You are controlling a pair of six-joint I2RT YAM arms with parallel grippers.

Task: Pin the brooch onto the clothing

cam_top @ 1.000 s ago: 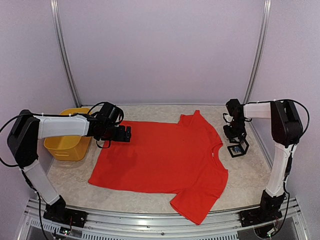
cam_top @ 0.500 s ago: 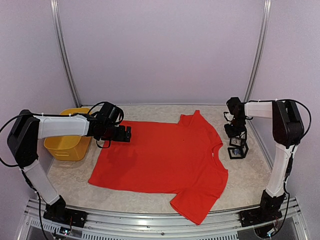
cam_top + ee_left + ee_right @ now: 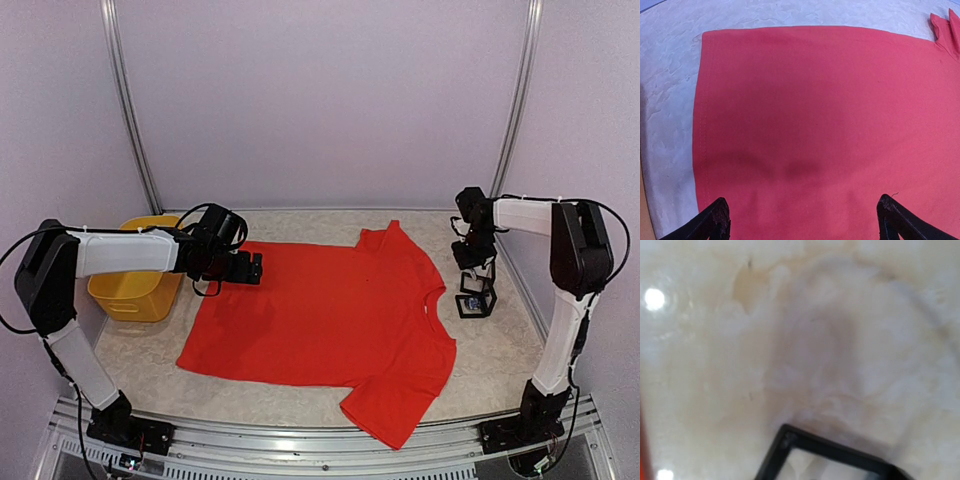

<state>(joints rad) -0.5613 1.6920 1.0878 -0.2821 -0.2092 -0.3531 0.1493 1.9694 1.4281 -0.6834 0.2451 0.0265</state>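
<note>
The left arm's fingers (image 3: 716, 222) are spread wide above the hem end of the plain bright red short-sleeved T-shirt (image 3: 330, 320), which lies flat on the mottled beige counter (image 3: 500, 355). The right arm's fingers (image 3: 479, 268) are pressed together (pinching anything? cannot tell) over a small black square frame (image 3: 476, 302) near the collar.

White links (image 3: 125, 252), black joints (image 3: 45, 272), black cables (image 3: 188, 213); jaws seemingly black.

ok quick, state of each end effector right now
left end effector: open, empty, above the red T-shirt
right end effector: closed, by the black frame; grip on anything cannot be told
</note>
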